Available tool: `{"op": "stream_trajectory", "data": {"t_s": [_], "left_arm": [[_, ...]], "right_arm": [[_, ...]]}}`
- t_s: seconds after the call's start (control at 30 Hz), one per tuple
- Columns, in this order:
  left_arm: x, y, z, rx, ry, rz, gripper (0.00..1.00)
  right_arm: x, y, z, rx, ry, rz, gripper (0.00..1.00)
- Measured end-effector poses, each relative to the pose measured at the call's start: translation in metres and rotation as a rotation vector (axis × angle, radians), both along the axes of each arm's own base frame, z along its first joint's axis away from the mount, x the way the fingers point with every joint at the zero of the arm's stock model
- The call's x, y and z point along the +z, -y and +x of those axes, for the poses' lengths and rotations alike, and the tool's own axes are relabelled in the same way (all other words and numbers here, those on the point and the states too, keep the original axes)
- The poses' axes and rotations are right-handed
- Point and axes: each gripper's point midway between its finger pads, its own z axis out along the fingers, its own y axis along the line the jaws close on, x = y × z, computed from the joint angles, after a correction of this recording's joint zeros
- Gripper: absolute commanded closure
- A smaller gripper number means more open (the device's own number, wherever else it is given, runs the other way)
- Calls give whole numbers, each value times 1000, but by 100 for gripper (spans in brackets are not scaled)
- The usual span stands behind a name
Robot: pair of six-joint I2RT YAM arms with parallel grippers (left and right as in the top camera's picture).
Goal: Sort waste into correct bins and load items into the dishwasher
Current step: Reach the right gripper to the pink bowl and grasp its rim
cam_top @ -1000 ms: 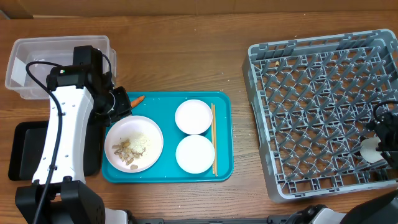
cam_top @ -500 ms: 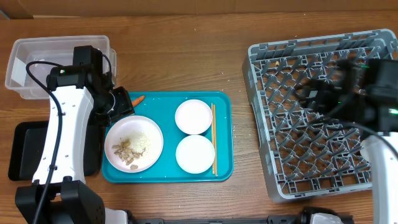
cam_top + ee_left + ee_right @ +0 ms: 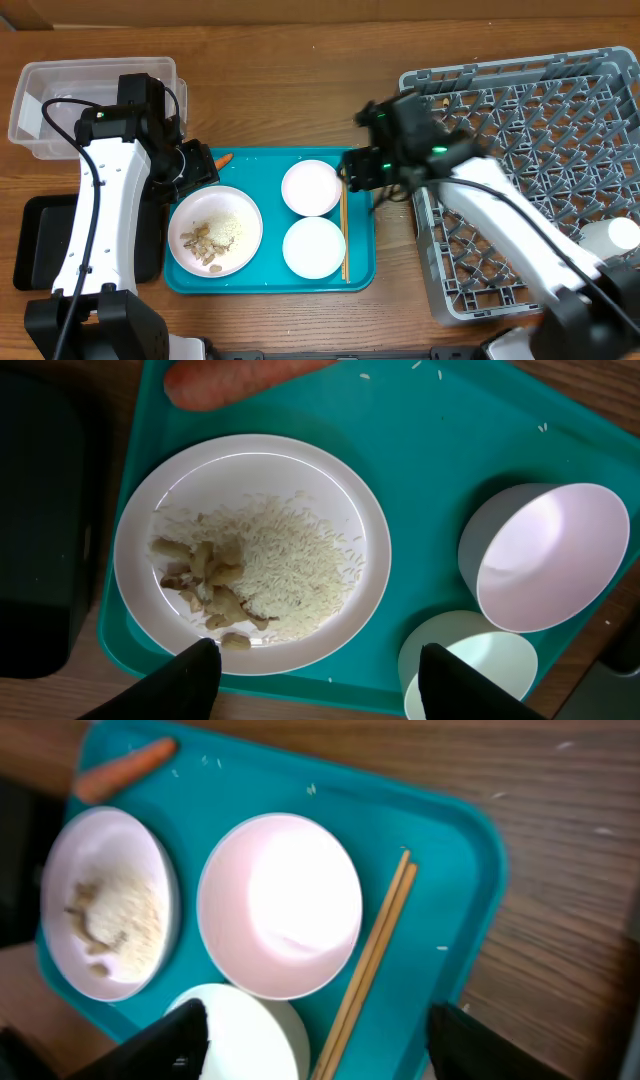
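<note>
Two arms of mine reach over one brown wooden table (image 3: 300,90). A paler brown strip (image 3: 300,8) runs along its far edge, with too little showing to say what it is.

One teal tray (image 3: 270,165) lies mid-table. On it I count one white plate (image 3: 250,250) and two white bowls (image 3: 311,187), the nearer bowl (image 3: 314,247) just beside the farther. There is also one pair of chopsticks (image 3: 344,240) along the tray's right side beside the bowls, and one orange carrot (image 3: 222,159) at the far left corner. The plate carries one heap of white rice (image 3: 228,228) with beige nut-like scraps (image 3: 200,245) against its left side. A few loose grains dot the tray near the carrot.

One clear tub (image 3: 100,66) sits far left, with one black tray (image 3: 35,240) nearer to me. One grey dish rack (image 3: 530,130) fills the right.

My left gripper (image 3: 315,670) hangs at the teal tray's left side, above the plate and beside the carrot, jaws apart and empty. My right gripper (image 3: 320,1030) hangs over the bowls and chopsticks, jaws spread, holding nothing.

My left arm covers the black tray's right part and the tub's near corner, and the gripper hides one end of the carrot from above. My right arm crosses the rack's left edge, and the picture's edge cuts the rack off on the right. I cannot identify the white rounded shape (image 3: 612,235) there, nor make out what lies in the tub
</note>
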Motion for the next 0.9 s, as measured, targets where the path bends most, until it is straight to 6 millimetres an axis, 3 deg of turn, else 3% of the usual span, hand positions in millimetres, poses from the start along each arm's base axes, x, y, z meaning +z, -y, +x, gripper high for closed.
{"op": "stream_trajectory", "data": {"t_s": [0.2, 0.27, 0.33, 0.5, 0.9], "left_arm": [[0, 0, 0, 0, 0, 0, 34], [0, 0, 0, 0, 0, 0, 34], [0, 0, 0, 0, 1, 0, 34], [0, 0, 0, 0, 1, 0, 34], [0, -1, 0, 0, 1, 3, 34]], "right_arm": [[-60, -15, 4, -37, -100, -66, 53], [-75, -15, 4, -50, -131, -82, 68], [-84, -14, 5, -71, -152, -92, 75], [-84, -17, 11, -90, -138, -74, 76], [-85, -21, 4, -103, -167, -70, 76]]}}
